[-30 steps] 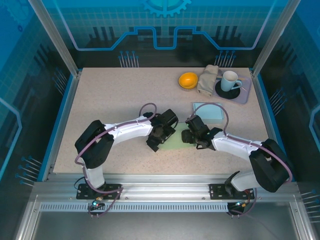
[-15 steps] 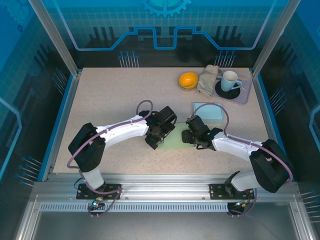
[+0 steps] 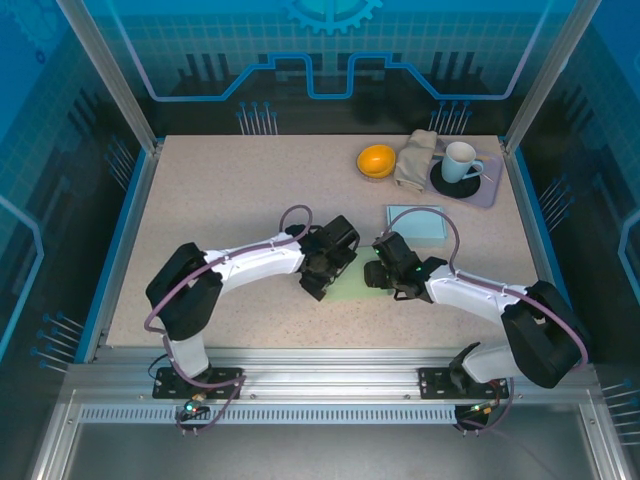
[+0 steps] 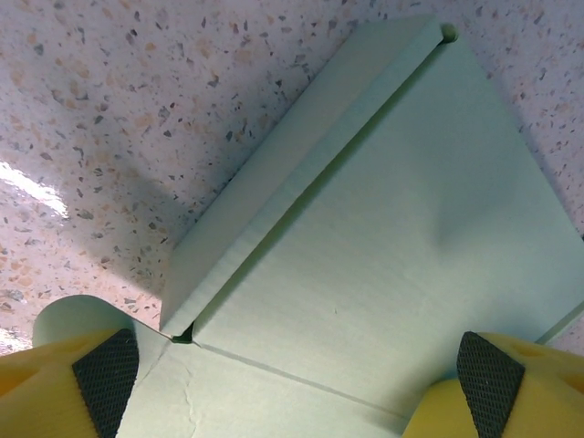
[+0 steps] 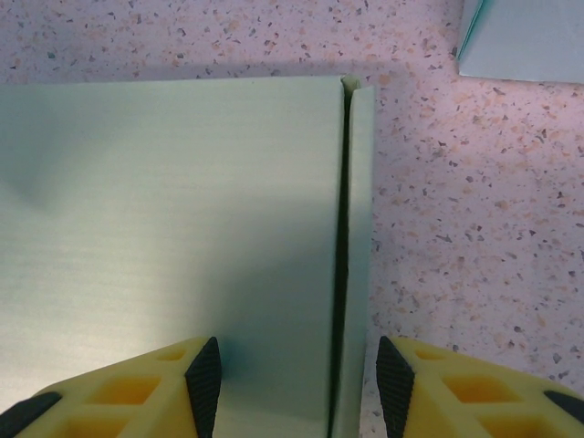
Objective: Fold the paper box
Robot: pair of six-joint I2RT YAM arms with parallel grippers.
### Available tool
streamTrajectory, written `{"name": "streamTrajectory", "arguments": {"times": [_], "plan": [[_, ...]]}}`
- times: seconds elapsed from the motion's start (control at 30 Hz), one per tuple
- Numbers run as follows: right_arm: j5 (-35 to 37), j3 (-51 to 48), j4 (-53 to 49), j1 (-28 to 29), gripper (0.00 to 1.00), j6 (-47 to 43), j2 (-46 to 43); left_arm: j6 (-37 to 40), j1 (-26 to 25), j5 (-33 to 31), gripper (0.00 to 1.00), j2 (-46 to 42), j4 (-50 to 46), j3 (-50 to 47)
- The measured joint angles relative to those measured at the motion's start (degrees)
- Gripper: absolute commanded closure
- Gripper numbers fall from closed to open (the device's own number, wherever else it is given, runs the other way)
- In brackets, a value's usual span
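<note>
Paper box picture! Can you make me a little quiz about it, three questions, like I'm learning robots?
1. True or false: the orange bowl stands apart from the green paper box.
2. Compare the left gripper and the right gripper in their wrist views. Whose fingers are spread wider? A) left B) right C) equal
3. Fill in: the mug stands at the far ____ corner of the table.
Key: 1 true; 2 A; 3 right.
</note>
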Motion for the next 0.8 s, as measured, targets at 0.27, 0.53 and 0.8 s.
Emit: {"name": "streamTrajectory", "arguments": {"times": [0.27, 0.53, 0.8], "plan": [[0.0, -0.24, 0.07, -0.02, 0.49, -0.02, -0.22, 0.42, -0.17, -0.68, 0.06, 0.07, -1.11, -1.31], [0.0, -0.72, 0.13, -0.02, 0.49, 0.0, -0.66, 1.22, -0.39, -1.51, 0.06, 0.11, -0.92, -2.03], [-0.02, -1.07, 0.15, -0.02, 0.49, 0.0, -1.05, 1.03, -1.25, -1.4, 0.06, 1.84, -0.28, -1.95]]}}
